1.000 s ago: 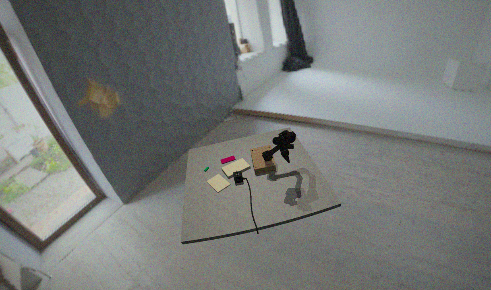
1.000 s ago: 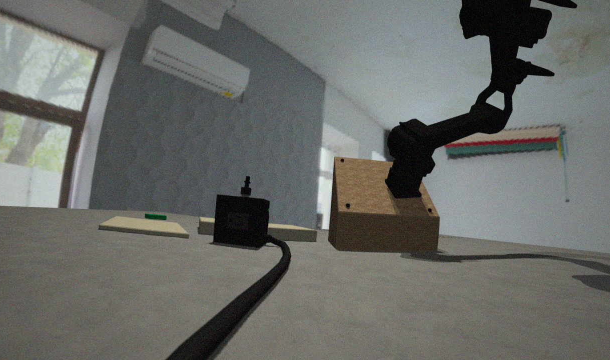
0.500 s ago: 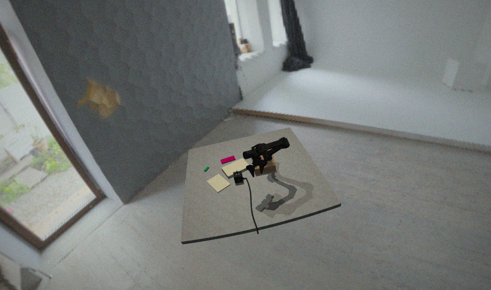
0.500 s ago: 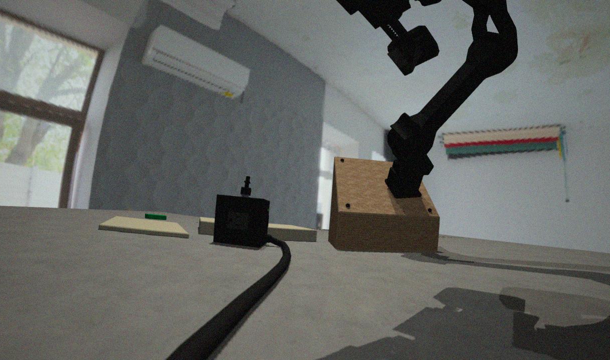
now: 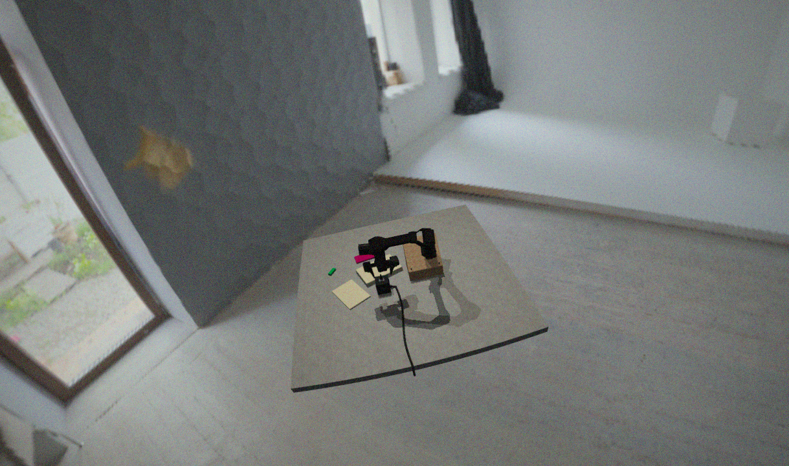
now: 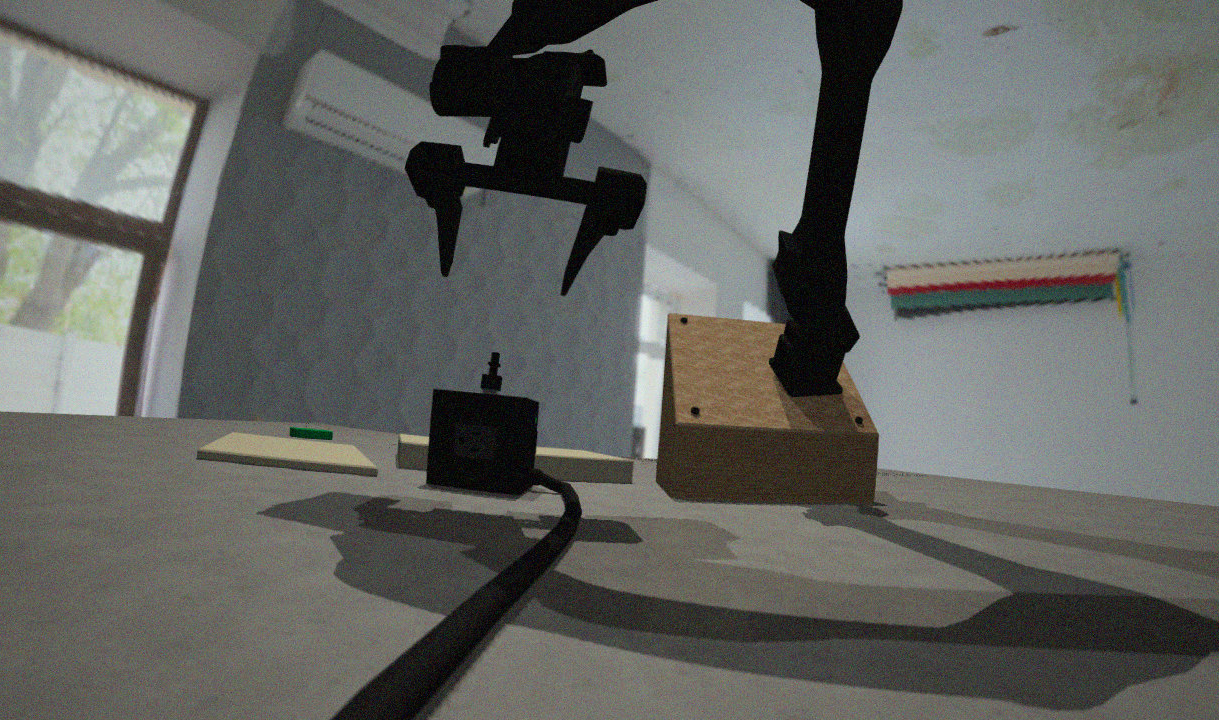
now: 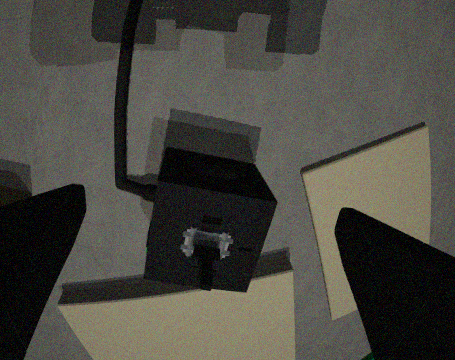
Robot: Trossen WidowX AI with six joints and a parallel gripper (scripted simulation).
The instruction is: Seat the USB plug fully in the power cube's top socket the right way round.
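The black power cube (image 5: 382,287) (image 6: 481,443) (image 7: 172,215) stands upright on the table. The small dark USB plug (image 6: 491,376) (image 7: 206,265) stands upright in its top, with a narrow stem pointing up. Bright metal shows around the plug in the wrist view; how deep it sits and which way round it is cannot be told. My gripper (image 6: 504,283) (image 7: 213,211) is wide open and empty, pointing down. It hangs above the cube and plug, touching neither. In the wrist view the plug lies between the two fingers, lower than the fingertips.
A cream block (image 5: 364,275) (image 6: 586,463) (image 7: 197,325) lies close behind the cube. A thin cream slab (image 5: 351,294) (image 6: 286,452) (image 7: 382,200) lies beside it. A green piece (image 5: 331,271) (image 6: 310,433), a magenta piece (image 5: 362,259) and my wooden base (image 6: 765,465) are near. A cable (image 5: 404,336) (image 6: 470,626) (image 7: 121,115) crosses the table edge.
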